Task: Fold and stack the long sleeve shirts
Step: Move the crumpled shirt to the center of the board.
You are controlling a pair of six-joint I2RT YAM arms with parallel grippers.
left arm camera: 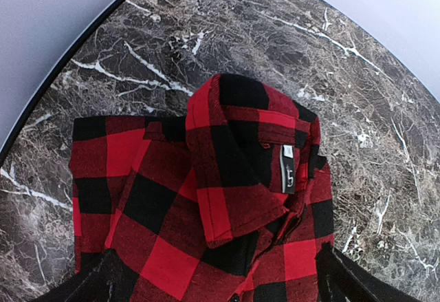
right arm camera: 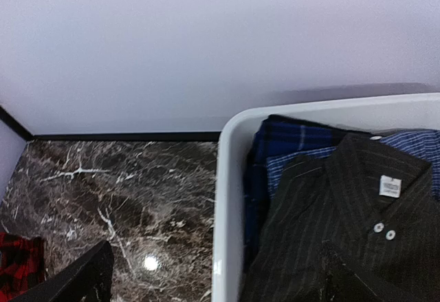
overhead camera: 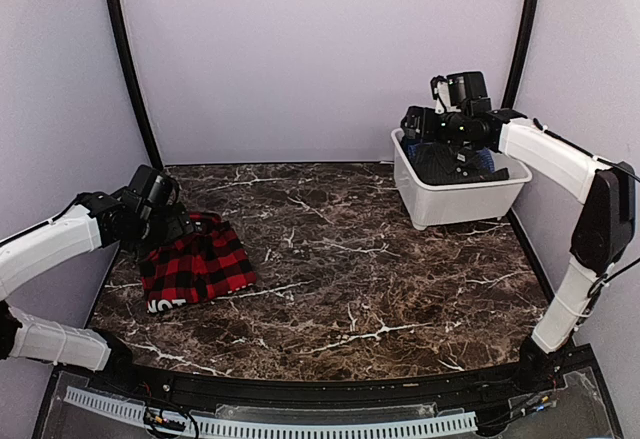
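Observation:
A folded red-and-black check long sleeve shirt point(overhead camera: 197, 264) lies on the left of the marble table. In the left wrist view its collar point(left arm camera: 234, 151) and neck label point(left arm camera: 288, 170) face up. My left gripper point(overhead camera: 170, 227) hovers over the shirt's collar end, open, with both fingertips point(left arm camera: 103, 281) spread wide over the cloth and nothing held. My right gripper point(overhead camera: 452, 147) hangs open above the white tub point(overhead camera: 455, 204). Inside the tub lie a dark pinstriped shirt point(right arm camera: 357, 233) with a white label and a blue plaid shirt point(right arm camera: 295, 144) under it.
The tub stands at the back right against the wall, its open top right below my right gripper. Bare marble table point(overhead camera: 340, 259) stretches between the red shirt and the tub. Lilac walls close in the back and both sides.

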